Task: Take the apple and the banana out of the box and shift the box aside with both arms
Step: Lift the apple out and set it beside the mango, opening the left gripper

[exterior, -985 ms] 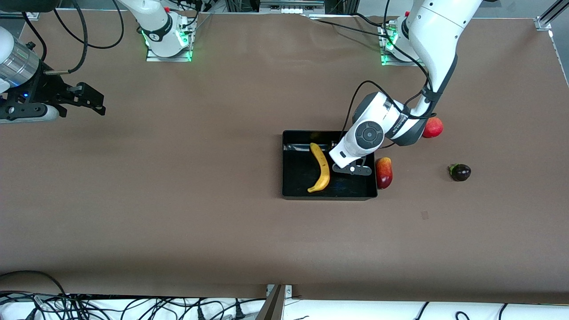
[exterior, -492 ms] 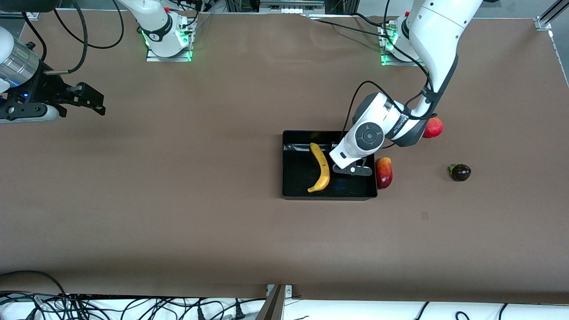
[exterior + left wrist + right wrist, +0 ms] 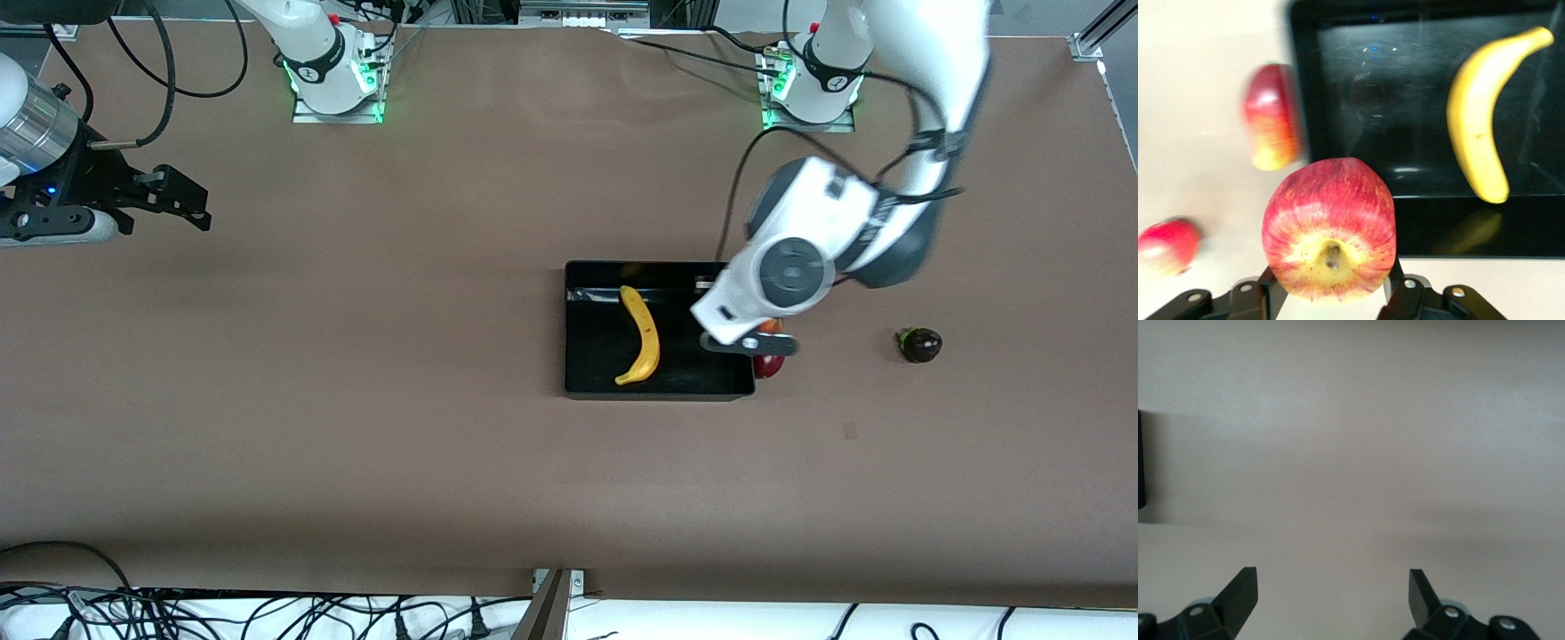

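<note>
Left gripper (image 3: 1331, 297) is clamped on the apple (image 3: 1329, 230), stem end facing the wrist camera, fingers (image 3: 1401, 293) on both sides of it. It's up in the air, over the box (image 3: 569, 329) wall at the left arm's end and the mango (image 3: 770, 364) just outside it. In the front view the left arm's wrist covers the apple and most of the mango; only a bit of the mango's orange upper end and its dark red lower end show.

Box is on the surface near the middle. Banana (image 3: 643, 336) lies inside it, toward the right arm's end, curved, long axis running roughly toward the front camera.

Mango sits on the surface just beside the box wall. Dark purple fruit (image 3: 920, 344) is on the surface, well apart from the box, toward the left arm's end. Left wrist view also catches a pomegranate (image 3: 1166, 245) on the surface near the mango.

Right gripper (image 3: 182, 200) waits with jaws wide apart and nothing in them, over bare surface at the right arm's end of the table.
</note>
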Robot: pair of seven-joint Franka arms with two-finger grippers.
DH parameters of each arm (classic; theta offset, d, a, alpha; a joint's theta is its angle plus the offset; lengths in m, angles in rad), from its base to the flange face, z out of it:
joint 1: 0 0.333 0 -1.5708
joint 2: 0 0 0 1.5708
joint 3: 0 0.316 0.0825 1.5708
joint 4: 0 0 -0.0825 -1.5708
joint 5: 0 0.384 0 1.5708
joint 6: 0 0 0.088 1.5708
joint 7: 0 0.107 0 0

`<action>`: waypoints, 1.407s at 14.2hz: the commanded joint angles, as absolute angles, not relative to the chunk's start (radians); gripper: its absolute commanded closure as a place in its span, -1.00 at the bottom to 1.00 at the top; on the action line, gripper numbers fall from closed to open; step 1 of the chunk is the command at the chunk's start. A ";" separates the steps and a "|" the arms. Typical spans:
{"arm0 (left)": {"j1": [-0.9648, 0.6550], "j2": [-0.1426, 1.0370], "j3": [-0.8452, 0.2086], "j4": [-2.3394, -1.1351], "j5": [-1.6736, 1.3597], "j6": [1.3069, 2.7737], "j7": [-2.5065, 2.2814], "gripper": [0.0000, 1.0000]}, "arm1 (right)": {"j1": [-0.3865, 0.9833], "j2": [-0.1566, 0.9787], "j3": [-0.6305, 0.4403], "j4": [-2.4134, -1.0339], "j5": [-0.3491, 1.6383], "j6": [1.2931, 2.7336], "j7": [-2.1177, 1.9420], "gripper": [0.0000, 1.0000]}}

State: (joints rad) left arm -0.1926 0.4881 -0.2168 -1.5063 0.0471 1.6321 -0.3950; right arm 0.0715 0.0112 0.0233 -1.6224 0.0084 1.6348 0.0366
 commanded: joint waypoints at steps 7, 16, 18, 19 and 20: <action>-0.002 0.535 -0.224 -1.720 0.247 1.619 -0.209 0.78 | 0.066 0.011 0.028 -1.609 -0.002 1.621 0.040 -1.00; 0.017 0.511 -0.233 -1.908 0.238 1.858 -0.209 -1.00 | 0.066 0.011 0.028 -1.609 -0.002 1.623 0.040 -1.00; 0.015 0.509 -0.235 -1.905 0.236 1.856 -0.210 -1.00 | 0.066 0.011 0.028 -1.609 -0.002 1.623 0.040 -1.00; 0.017 0.502 -0.239 -1.893 0.236 1.838 -0.209 -1.00 | 0.066 0.011 0.028 -1.609 -0.002 1.623 0.040 -1.00; 0.014 0.486 -0.241 -1.864 0.236 1.804 -0.210 -1.00 | 0.066 0.011 0.028 -1.609 -0.002 1.621 0.040 -1.00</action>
State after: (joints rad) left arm 0.0010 0.5379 -0.2228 -1.8766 0.2204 1.8548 -0.2160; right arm 0.0715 0.0112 0.0232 -1.6223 0.0084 1.6348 0.0366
